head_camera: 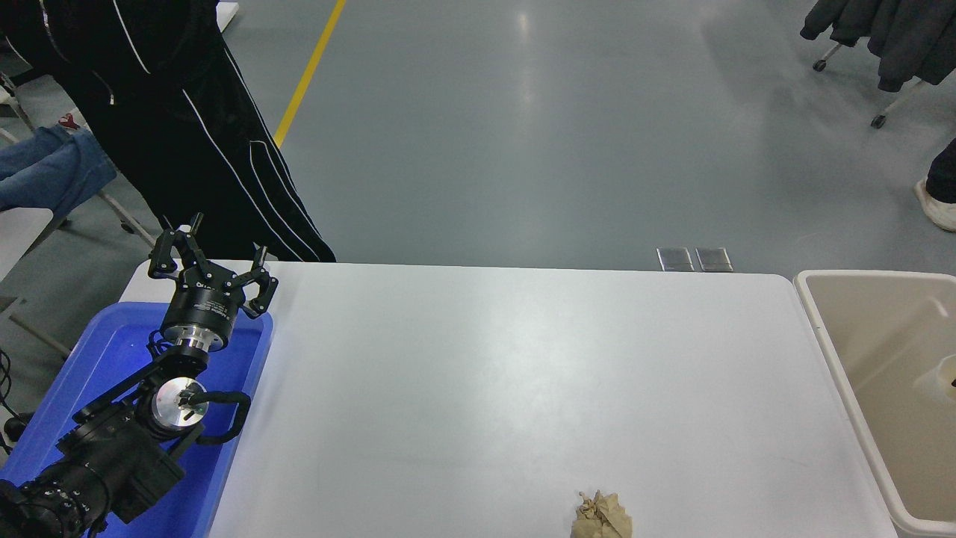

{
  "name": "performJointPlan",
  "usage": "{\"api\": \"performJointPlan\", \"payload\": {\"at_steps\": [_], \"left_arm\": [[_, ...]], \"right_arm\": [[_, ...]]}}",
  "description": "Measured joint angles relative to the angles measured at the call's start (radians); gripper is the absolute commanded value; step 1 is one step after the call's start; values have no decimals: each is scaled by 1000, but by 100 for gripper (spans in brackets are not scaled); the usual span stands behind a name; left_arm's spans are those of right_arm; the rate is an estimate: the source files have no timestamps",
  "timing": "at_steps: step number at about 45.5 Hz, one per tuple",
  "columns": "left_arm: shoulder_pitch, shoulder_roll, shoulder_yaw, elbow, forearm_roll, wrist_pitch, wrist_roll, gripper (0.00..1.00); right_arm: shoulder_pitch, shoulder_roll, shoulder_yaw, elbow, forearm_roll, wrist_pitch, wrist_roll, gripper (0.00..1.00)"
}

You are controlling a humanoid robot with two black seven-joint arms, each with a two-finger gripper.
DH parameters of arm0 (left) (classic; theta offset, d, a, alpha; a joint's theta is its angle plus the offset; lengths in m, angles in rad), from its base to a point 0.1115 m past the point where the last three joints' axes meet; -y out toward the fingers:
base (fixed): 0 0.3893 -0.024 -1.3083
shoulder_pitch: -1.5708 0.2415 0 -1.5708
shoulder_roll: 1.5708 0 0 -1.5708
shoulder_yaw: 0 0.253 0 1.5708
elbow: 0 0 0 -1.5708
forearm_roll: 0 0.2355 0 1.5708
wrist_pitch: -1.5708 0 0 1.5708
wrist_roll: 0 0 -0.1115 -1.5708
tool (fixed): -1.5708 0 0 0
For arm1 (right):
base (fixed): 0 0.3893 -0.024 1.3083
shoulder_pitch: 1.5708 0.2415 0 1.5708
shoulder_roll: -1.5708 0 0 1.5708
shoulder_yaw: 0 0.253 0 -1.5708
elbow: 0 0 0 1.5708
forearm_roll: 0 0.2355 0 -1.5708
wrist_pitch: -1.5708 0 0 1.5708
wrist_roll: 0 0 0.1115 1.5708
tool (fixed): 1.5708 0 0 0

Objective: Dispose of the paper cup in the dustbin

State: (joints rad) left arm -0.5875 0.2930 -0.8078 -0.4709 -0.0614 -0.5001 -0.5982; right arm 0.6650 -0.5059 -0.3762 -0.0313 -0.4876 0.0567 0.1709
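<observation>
The dustbin (829,351), a large beige bin, stands off the table's right end. Inside it, at the picture's right edge, my right gripper still holds a small pale cup shape, the paper cup (935,376), partly cut off by the frame. My left gripper (215,250) is open and empty, parked over the blue tray at the lower left, far from the cup and bin. My right arm and its gripper are out of view.
A blue plastic tray (89,366) lies under the left arm. A crumpled brown paper wad (602,517) sits at the table's front edge. A person in black striped trousers (187,134) stands at the far left corner.
</observation>
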Motion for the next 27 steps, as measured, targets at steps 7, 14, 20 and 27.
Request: {"api": "performJointPlan", "payload": {"at_steps": [7,14,20,27], "left_arm": [[0,0,0,0,0,0,0,100],[0,0,0,0,0,0,0,100],[0,0,0,0,0,0,0,100],[0,0,0,0,0,0,0,100]], "right_arm": [[-5,3,0,-5,8,-6,-2,86],[-4,5,0,-13,12,-12,-3,97],[-2,6,0,-18,14,-14,-3,98],[-1,6,0,-22,15,-16,-3,98]]}}
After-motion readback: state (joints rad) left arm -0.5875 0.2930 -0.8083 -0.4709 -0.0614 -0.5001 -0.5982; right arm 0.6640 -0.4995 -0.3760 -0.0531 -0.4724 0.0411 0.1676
